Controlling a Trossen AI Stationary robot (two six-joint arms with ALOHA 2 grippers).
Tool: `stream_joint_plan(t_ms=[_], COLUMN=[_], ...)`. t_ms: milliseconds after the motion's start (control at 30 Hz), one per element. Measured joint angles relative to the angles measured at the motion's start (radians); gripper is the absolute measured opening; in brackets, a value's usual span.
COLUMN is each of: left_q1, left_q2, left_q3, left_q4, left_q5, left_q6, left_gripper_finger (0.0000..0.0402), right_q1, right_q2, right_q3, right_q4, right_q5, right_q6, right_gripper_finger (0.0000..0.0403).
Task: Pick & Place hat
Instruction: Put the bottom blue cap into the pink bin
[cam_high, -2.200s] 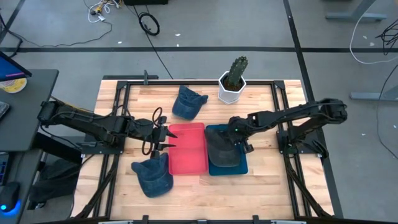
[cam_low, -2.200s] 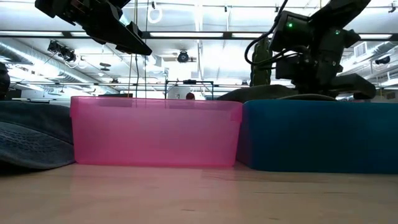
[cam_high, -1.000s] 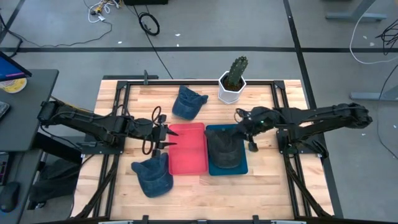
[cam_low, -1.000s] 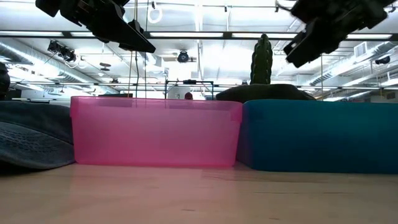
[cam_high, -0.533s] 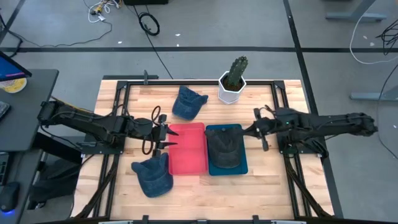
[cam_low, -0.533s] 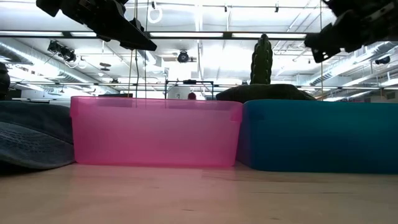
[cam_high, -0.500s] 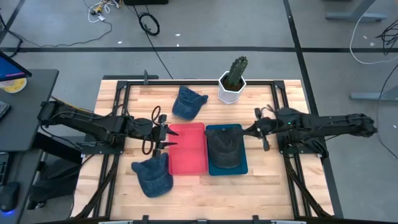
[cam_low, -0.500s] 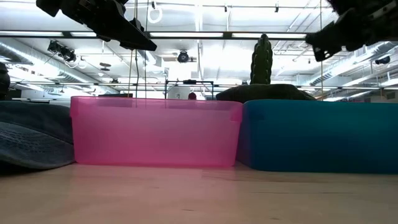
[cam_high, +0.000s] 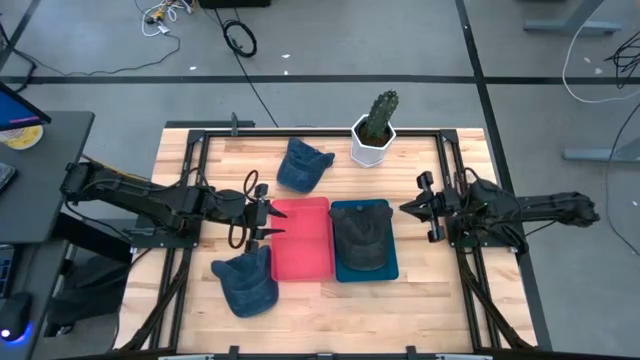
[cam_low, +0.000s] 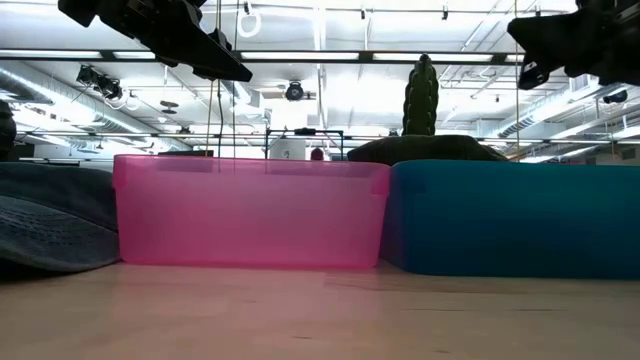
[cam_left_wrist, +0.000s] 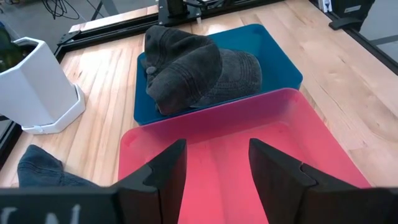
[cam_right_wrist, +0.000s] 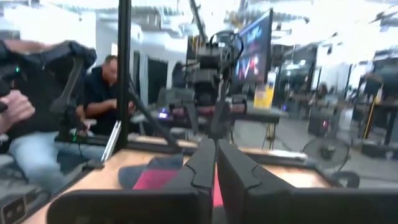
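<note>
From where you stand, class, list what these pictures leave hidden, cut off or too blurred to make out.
- Low view: the grey hat shows only its crown; the blue bin wall hides the rest.
- Low view: the denim hat is cut off by the picture's edge.
- Right wrist view: the room behind is blurred, and the right pincer hides the table's middle.
- Left wrist view: the pink bin is partly hidden by the left pincer.

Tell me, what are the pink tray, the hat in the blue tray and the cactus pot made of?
The pink tray looks like translucent plastic: light glows through its wall. The grey hat seems soft woven cloth, matte, creased and slumped. The white pot is smooth and faceted, probably ceramic or hard plastic; I cannot tell which.
</note>
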Motion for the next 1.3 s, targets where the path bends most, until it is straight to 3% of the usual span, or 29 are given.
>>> stream_joint_plan(t_ms=[267, 500, 1000, 1300], left_q1=[0.000, 0.000, 0.000, 0.000], left_q2=[0.000, 0.000, 0.000, 0.000], left_q3=[0.000, 0.000, 0.000, 0.000], left_q4=[0.000, 0.000, -0.002, -0.005], left_q5=[0.000, 0.000, 0.000, 0.000], left_q6=[0.000, 0.002, 0.003, 0.005], left_gripper_finger=[0.0177, 0.0177, 0.0177, 0.0177], right_q1=[-0.001, -0.006, -0.048, -0.090], right_q2=[-0.021, -0.068, -0.308, -0.306], right_q3=[-0.064, -0.064, -0.063, -0.063], right_q4=[0.074, 0.042, -0.257, -0.340], right_q5=[0.123, 0.043, 0.038, 0.039], right_q6=[-0.004, -0.031, -0.053, -0.089], right_gripper_finger=[0.0020, 0.0020, 0.0020, 0.0020])
